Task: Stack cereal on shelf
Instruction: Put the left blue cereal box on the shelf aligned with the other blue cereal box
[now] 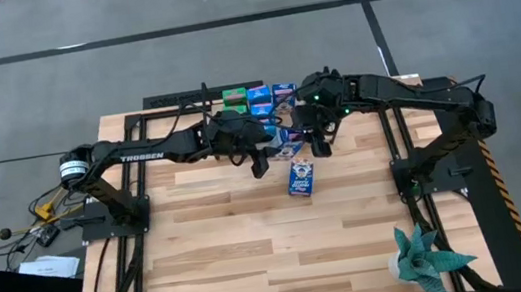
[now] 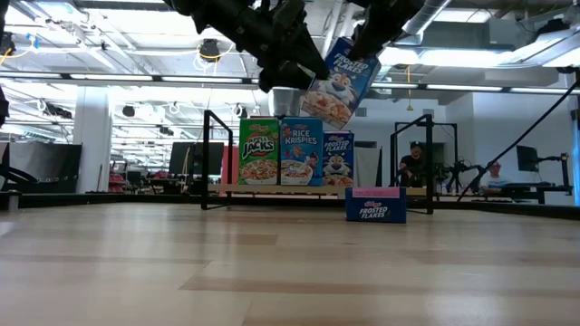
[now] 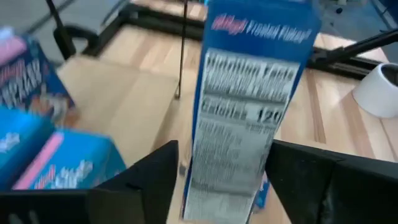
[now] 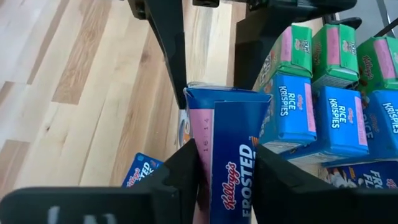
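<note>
A dark blue Frosted Flakes cereal box (image 2: 343, 81) hangs tilted in the air between my two grippers, above the shelf. My right gripper (image 4: 227, 180) is shut on its upper end. My left gripper (image 3: 224, 186) is open, with its fingers on either side of the box's lower part, and a narrow gap shows beside one finger. On the shelf board (image 2: 272, 188) a green box (image 2: 259, 151), a light blue box (image 2: 301, 151) and a dark blue box (image 2: 337, 158) stand upright. Another Frosted Flakes box (image 1: 301, 176) lies flat on the table in front of the shelf. My right gripper pinches the box's top end (image 4: 214, 140), by the pink flap, between its two fingers, one on each side. The fingers come slanting down from above. The box hangs lifted clear and tilted, its top toward the table's right, above the boxes on the shelf.
Black wire uprights (image 2: 207, 158) flank the shelf. More green and light blue boxes (image 4: 323, 106) stand packed together on it. A potted plant (image 1: 427, 260) sits at the near right corner in a white pot. People sit in the room beyond (image 2: 412, 163).
</note>
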